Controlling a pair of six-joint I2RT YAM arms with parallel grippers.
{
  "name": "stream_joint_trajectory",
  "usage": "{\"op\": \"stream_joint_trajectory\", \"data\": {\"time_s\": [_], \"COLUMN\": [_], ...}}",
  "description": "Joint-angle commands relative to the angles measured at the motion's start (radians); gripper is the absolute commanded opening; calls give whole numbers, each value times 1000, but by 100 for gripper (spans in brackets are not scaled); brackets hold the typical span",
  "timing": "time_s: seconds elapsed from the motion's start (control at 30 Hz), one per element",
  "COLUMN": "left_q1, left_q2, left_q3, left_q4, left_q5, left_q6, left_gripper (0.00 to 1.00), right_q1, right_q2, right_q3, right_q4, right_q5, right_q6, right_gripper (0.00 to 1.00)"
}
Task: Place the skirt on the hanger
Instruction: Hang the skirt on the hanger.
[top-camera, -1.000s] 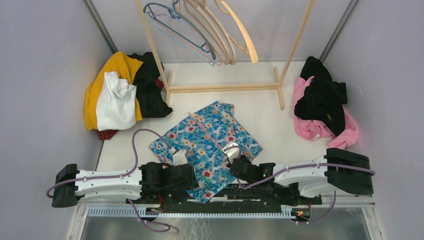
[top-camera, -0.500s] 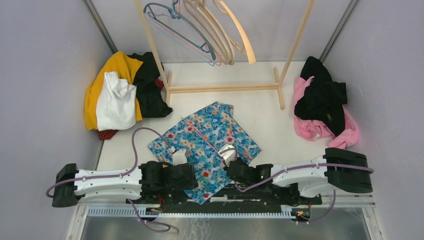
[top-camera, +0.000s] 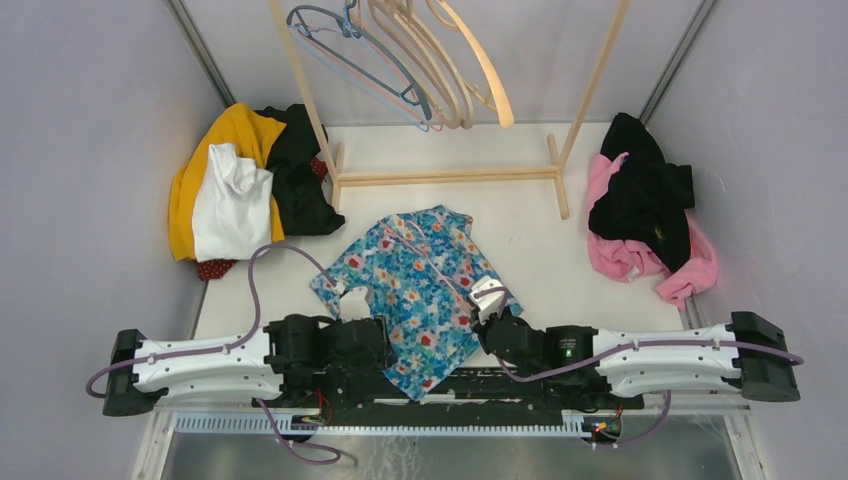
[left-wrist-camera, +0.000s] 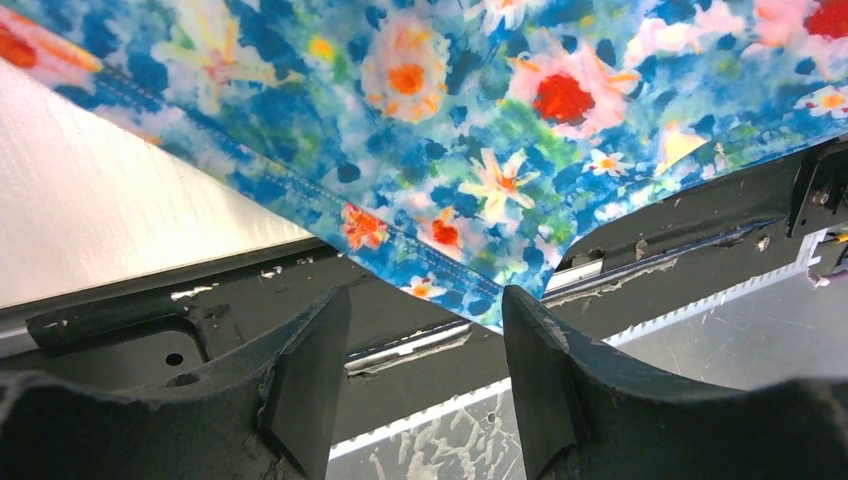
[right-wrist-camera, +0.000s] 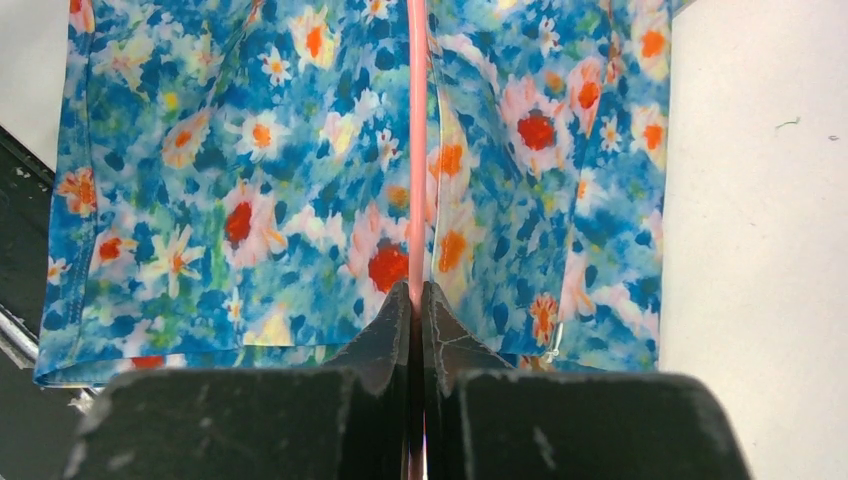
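The blue floral skirt (top-camera: 415, 285) lies spread on the table between the arms, its near corner hanging over the black front rail. A thin pink hanger (right-wrist-camera: 417, 150) runs across it. My right gripper (right-wrist-camera: 416, 300) is shut on the pink hanger's bar, over the skirt's right half; in the top view it sits at the skirt's right edge (top-camera: 487, 300). My left gripper (left-wrist-camera: 425, 330) is open and empty, at the skirt's lower left edge (left-wrist-camera: 400, 230), above the rail; in the top view it sits at the skirt's left side (top-camera: 352, 305).
A wooden rack (top-camera: 450, 175) with several hangers (top-camera: 400, 60) stands at the back. A yellow, white and black clothes pile (top-camera: 240, 185) lies back left. A black and pink pile (top-camera: 650, 210) lies at the right. The black front rail (left-wrist-camera: 200, 310) runs under the left gripper.
The right arm has moved up with the hanger. The skirt shifted right and bunched narrower. The left gripper stayed near the skirt's left edge.
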Motion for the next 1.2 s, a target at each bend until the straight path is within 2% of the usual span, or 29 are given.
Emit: {"op": "stream_joint_trajectory", "data": {"time_s": [0.0,0.1,0.47,0.8,1.07,1.17], "left_q1": [-7,-6,-6,-7,-6,-6], "left_q2": [-9,-12,-48,-52,-48,-27], "left_q3": [65,86,132,141,149,164], "left_q4": [-42,-63,-120,-119,-119,-104], "left_q5": [-59,-74,-119,-127,-141,-150], "left_q6": [28,29,28,32,38,53], "left_gripper": [65,65,65,65,65,68], "right_q1": [17,28,122,189,194,192], "right_q2": [-48,-59,-167,-232,-319,-339], "right_q3": [39,88,313,360,405,441], "right_q4": [-33,-69,-374,-493,-595,-629], "right_q5": [78,94,278,464,593,636], "right_q6": [-28,-43,-42,-2,-7,-27], "right_gripper": [1,1,1,1,1,1]}}
